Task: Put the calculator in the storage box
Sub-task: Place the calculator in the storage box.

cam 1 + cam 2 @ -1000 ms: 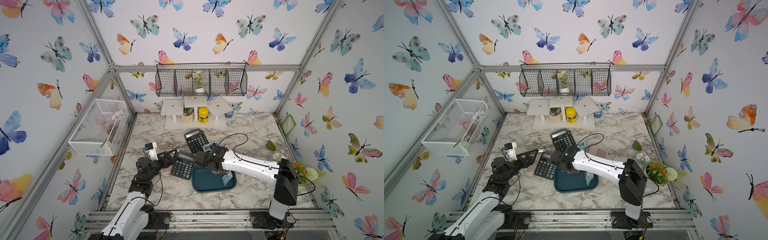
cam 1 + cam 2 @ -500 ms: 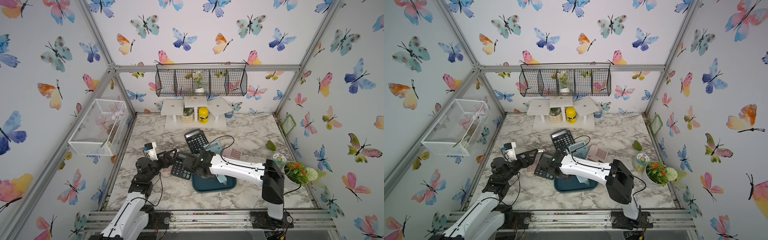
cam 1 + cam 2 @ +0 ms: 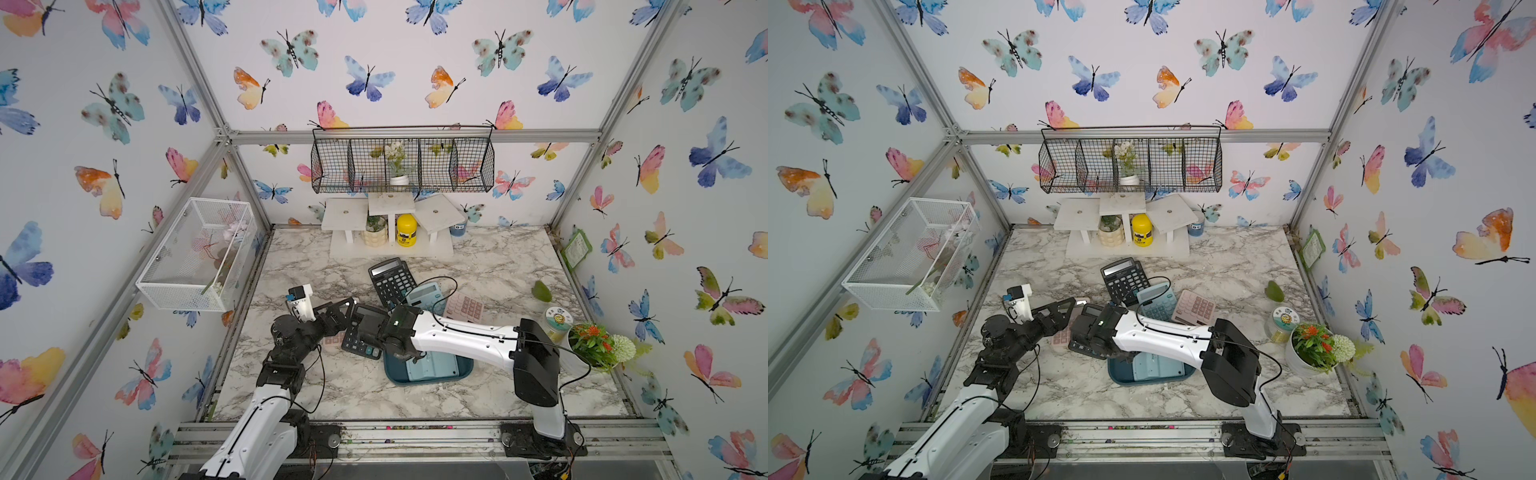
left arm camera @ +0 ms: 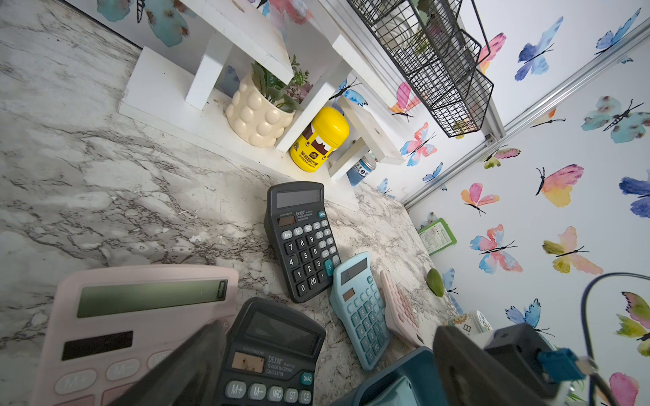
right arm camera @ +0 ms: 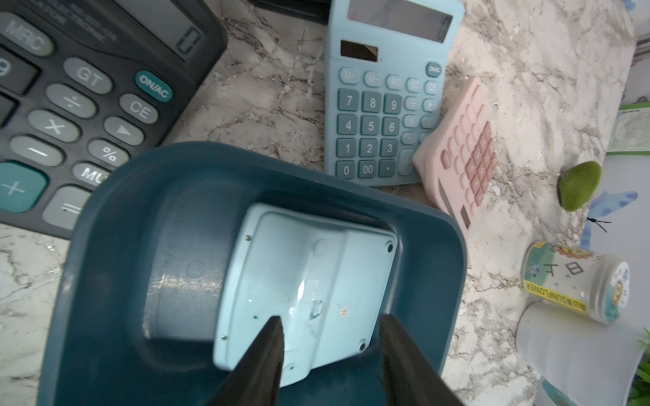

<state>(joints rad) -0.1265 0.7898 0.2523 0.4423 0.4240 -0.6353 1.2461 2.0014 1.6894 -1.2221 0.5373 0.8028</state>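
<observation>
The dark teal storage box sits on the marble near the front. A light blue calculator lies face down inside it, toward its right side. My right gripper hangs just above that calculator, open, with nothing between its fingers. In both top views the right wrist covers the box's left end. A black calculator lies left of the box. My left gripper stands wide open over it, apart from it.
A pink calculator lies under my left fingers. Behind the box are a black, a light blue and a pink calculator. A jar and flower pot stand right; a white stand is at the back.
My right gripper has opened and let go of the light blue calculator, which now lies in the box. The right wrist has shifted left. The left arm has not moved.
</observation>
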